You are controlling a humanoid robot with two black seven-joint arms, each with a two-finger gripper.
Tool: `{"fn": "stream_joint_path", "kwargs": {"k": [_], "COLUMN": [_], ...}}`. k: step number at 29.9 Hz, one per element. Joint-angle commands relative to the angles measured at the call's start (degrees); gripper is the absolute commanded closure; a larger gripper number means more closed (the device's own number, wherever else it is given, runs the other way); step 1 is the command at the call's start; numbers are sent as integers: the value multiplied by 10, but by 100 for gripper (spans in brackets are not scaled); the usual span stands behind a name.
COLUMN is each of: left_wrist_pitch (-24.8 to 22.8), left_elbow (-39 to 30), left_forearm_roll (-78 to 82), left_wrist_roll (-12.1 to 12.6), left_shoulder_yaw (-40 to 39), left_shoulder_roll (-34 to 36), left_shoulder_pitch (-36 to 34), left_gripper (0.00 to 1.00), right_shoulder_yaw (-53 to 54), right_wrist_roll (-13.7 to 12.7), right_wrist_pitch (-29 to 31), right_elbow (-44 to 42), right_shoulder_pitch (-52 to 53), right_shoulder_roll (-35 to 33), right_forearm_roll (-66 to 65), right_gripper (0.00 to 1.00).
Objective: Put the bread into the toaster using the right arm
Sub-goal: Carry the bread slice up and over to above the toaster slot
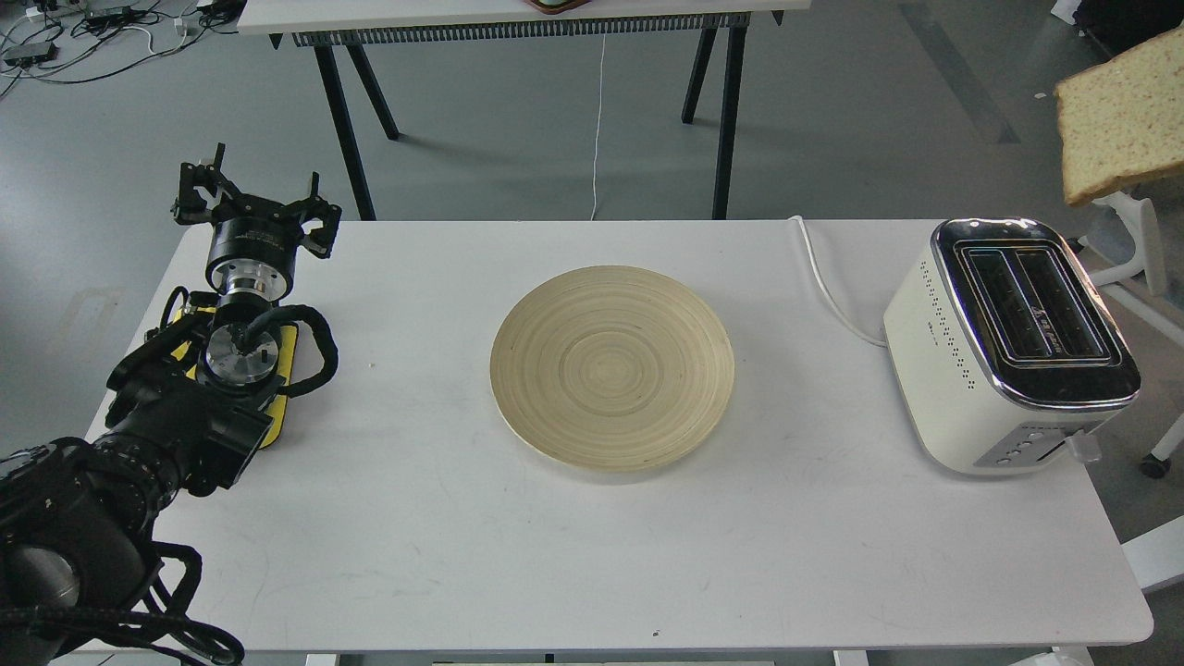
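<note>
Nearest the camera, at the lower left, the thick black segments of the left arm (139, 435) are seen rising from the frame's corner and reaching away over the left part of the white rectangular surface (647, 555). Looping black cables are carried along it, a yellow panel shows beneath its wrist, and two silver discs are stacked along the wrist. At its far end the left end effector (254, 208) is held above the surface's far left corner, its black clawed fingers spread well apart with nothing between them.

At the middle of the surface a round pale wooden plate (612, 365) with ringed grain is laid flat. Well to its right, near the surface's right edge, a cream-white two-slot toaster (1008, 347) with a shiny chrome top is stood, both slots facing up, a white cord running from its back.

A square slice of pale speckled bread (1124, 116) with a thin brown crust is seen in the air at the upper right edge, above and beyond the toaster, apart from it. The right end effector is not seen, so what holds the slice cannot be told
</note>
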Motion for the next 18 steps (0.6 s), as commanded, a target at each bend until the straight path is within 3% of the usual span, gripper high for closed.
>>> {"fn": "stream_joint_path", "kwargs": {"k": [1, 18], "left_wrist_pitch": [0, 0], "left_elbow": [0, 0], "left_forearm_roll": [0, 0], "left_wrist_roll": [0, 0], "left_shoulder_yaw": [0, 0], "left_shoulder_roll": [0, 0], "left_shoulder_pitch": [0, 0], "left_gripper": [0, 0], "right_shoulder_yaw": [-30, -102], "right_wrist_roll": [1, -2], "right_wrist_pitch": [3, -3], "right_elbow": [-1, -6], "right_shoulder_pitch": [-7, -9], "right_shoulder_roll": [-12, 46], "right_forearm_roll": [-11, -12], "right_gripper": [100, 100]}}
